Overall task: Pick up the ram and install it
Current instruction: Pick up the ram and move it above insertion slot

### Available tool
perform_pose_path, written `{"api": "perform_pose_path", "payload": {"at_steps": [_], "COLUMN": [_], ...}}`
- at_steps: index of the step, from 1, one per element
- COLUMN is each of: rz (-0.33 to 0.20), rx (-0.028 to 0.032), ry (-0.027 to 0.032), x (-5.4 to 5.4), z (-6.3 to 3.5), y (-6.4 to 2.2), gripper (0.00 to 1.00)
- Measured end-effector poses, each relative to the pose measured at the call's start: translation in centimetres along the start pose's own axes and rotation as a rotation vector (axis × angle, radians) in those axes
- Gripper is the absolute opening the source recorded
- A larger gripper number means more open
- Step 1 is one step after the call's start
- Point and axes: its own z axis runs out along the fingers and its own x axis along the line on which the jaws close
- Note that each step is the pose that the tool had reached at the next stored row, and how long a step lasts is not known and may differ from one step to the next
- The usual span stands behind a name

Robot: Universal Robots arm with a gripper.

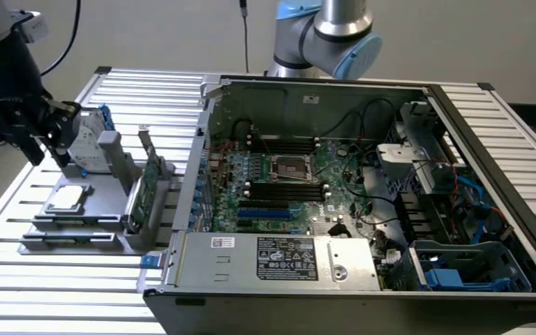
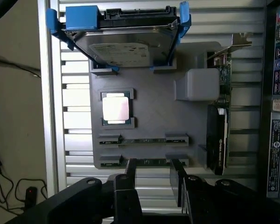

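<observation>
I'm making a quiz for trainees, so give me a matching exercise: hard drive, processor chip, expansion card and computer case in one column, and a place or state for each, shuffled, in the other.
1. hard drive
2. processor chip
3. expansion card
4. computer case

A. lid off, motherboard exposed
B. flat in a square recess of the grey tray
C. held in a blue carrier
D. on edge along the tray's side toward the case

Pairs: 1-C, 2-B, 3-D, 4-A

Partly beyond picture edges: claw (image 2: pixel 154 162) body, computer case (image 1: pixel 343 317).
</observation>
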Motion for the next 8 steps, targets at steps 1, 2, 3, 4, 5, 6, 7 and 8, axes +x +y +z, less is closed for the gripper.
{"api": "perform_pose_path", "payload": {"at_steps": [1, 2, 3, 4, 5, 6, 7, 8], "rz": [0.000, 0.000, 0.000, 0.000, -0.004, -0.015, -0.029, -0.047], "rx": [-0.0001, 0.0001, 0.0002, 0.0002, 0.0002, 0.0005, 0.0011, 0.0019], "ry": [0.0000, 0.0001, 0.0002, 0.0003, 0.0001, 0.0002, 0.0007, 0.0013], "x": [0.04, 0.09, 0.16, 0.30, 0.32, 0.32, 0.32, 0.32], "z": [0.05, 0.07, 0.10, 0.15, 0.21, 0.29, 0.36, 0.45], "y": [0.00, 0.01, -0.02, -0.07, -0.15, -0.17, -0.18, -0.18], "gripper": [0.42, 0.42, 0.42, 0.42, 0.42, 0.42, 0.42, 0.42]}}
